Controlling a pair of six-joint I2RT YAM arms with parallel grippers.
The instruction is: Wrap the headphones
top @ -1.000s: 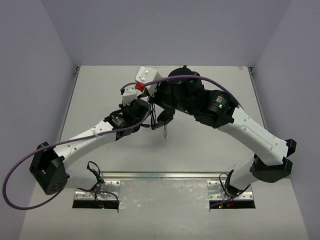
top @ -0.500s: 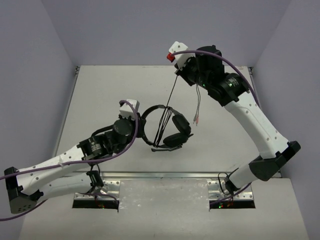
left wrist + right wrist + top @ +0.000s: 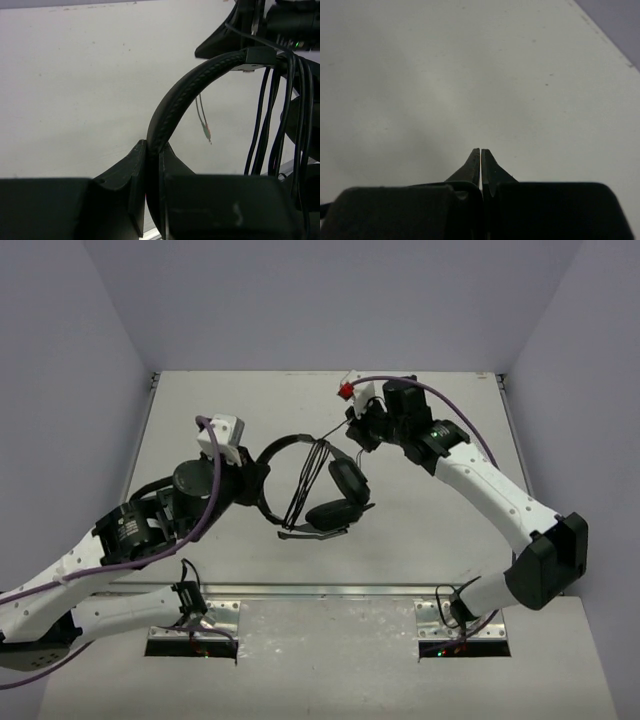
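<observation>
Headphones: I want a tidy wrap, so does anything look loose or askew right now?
Mostly tidy: the cable is looped over the band of the headphones, which the left fingers clamp. But the plug ends dangle free, not yet tucked.

The top camera sits high at 6 o'clock, looking down toward 12 at the whole table (image 3: 250,400). Both wrist cameras look from very close; the left shares the headphones (image 3: 347,480) with the top.
</observation>
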